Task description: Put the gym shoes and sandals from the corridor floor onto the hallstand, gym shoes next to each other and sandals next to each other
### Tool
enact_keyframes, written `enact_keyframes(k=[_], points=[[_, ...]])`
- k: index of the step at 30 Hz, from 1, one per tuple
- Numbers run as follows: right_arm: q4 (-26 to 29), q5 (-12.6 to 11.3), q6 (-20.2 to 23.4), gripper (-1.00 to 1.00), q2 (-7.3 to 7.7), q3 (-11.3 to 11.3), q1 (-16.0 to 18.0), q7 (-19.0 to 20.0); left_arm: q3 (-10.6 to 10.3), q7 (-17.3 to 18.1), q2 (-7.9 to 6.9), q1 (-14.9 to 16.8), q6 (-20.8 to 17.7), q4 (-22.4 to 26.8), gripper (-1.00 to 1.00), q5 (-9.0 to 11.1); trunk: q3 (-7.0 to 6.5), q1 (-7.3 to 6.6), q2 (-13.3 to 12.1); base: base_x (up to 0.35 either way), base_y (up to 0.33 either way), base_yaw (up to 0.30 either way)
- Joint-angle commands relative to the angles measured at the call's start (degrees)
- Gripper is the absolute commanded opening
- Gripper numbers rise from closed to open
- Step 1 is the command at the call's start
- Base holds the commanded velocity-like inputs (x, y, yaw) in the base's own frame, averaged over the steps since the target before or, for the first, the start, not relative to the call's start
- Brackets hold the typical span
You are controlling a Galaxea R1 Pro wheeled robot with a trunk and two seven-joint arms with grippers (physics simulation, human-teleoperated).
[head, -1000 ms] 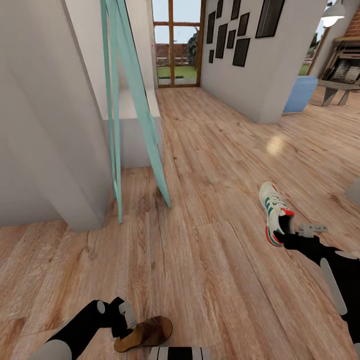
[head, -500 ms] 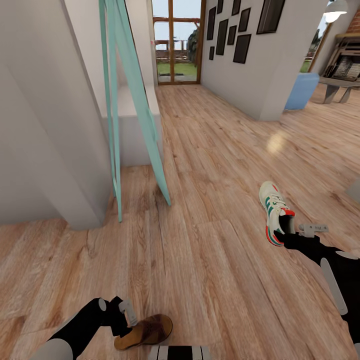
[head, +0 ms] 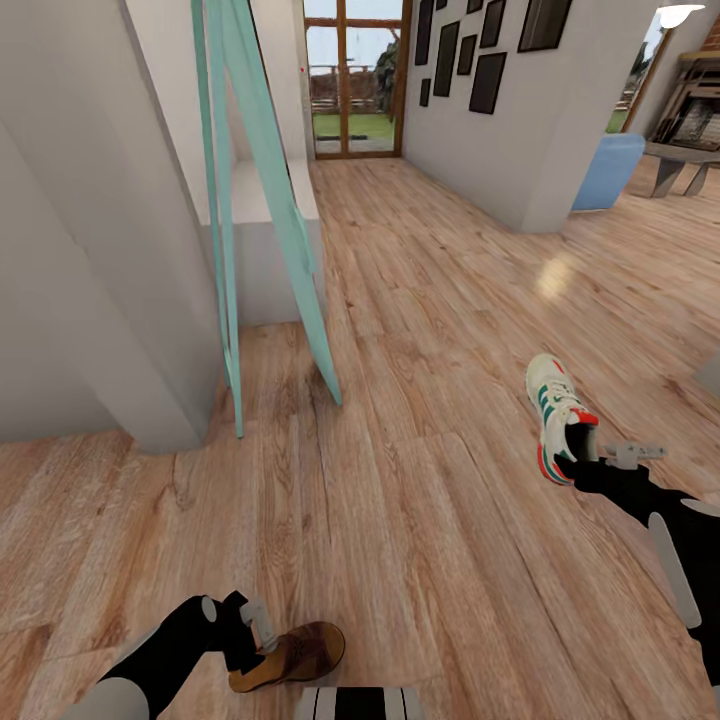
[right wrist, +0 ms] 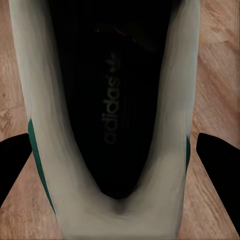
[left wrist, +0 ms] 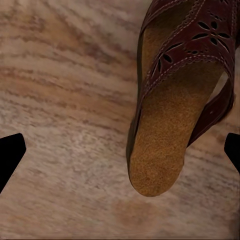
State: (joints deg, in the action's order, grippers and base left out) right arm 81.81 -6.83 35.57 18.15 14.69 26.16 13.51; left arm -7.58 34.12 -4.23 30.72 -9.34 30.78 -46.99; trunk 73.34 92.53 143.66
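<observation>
Warm light-brown wood-plank corridor floor (head: pixel 420 520) with visible grain runs from the robot toward a glazed wooden door (head: pixel 352 75) at the far end, past a white wall hung with dark picture frames (head: pixel 487 55). Low in the head view, the dark brown leather sandal with a cut-out front band and tan footbed (head: pixel 290 655) sits at the left end effector (head: pixel 258 630), its heel end by the fingers; from the left wrist camera the sandal (left wrist: pixel 175 100) is seen over the planks with both dark fingertips (left wrist: pixel 10 152) well apart at the edges, and whether they grip it I cannot tell. Toward the right, the white low-top gym shoe with green side stripes and a red-orange heel patch (head: pixel 560 415) points its toe away from the robot, and the right end effector (head: pixel 580 465) meets its heel; the right wrist camera looks straight into the shoe's dark opening (right wrist: pixel 112 100), with the black fingers (right wrist: pixel 217 160) flanking its white sides, apparently closed on the shoe. Beyond, on the left, a pale teal leaning frame (head: pixel 255 200) stands before a pale-grey low unit (head: pixel 262 250), and a blue chair (head: pixel 606 170) sits far right.
</observation>
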Motion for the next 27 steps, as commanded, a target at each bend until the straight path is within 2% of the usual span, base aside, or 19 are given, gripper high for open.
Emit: enact_keyframes(k=[1,5,13,20,23,27], points=[[0.05,-0.62,0.38,-1.00,-0.01,0.19,0.03,0.02,-0.25,0.29,-0.12,0.01,-0.25,0.06,1.00,0.02,0.05,-0.01,0.02,0.000,0.000,0.000],[0.30,-0.32,0.38,-1.00,0.39,0.36,0.03,-0.05,-0.12,0.01,-1.01,0.10,0.00,1.06,1.00,-1.21,0.05,-0.01,0.02,0.000,0.000,0.000],[0.29,-0.14,0.38,-1.00,0.56,2.36,0.03,-0.07,-0.34,-1.65,-1.29,-0.03,0.22,3.65,1.00,-3.78,0.05,-0.01,0.02,0.000,0.000,0.000],[0.28,-0.11,0.38,-1.00,0.65,2.85,0.03,-0.06,-0.37,-3.90,-1.63,-0.37,0.77,5.91,1.00,-6.03,0.05,-0.01,0.02,0.000,0.000,0.000],[0.28,-0.11,0.38,-1.00,0.65,2.88,0.03,-0.06,-0.37,-4.86,-2.17,-1.29,0.96,5.74,1.00,-6.12,0.05,-0.01,0.02,0.000,0.000,0.000],[0.28,-0.11,0.38,-1.00,0.65,2.89,0.03,-0.07,-0.47,-5.55,-2.02,-2.52,0.99,5.64,1.00,-6.57,0.05,-0.01,0.02,0.000,0.000,0.000]])
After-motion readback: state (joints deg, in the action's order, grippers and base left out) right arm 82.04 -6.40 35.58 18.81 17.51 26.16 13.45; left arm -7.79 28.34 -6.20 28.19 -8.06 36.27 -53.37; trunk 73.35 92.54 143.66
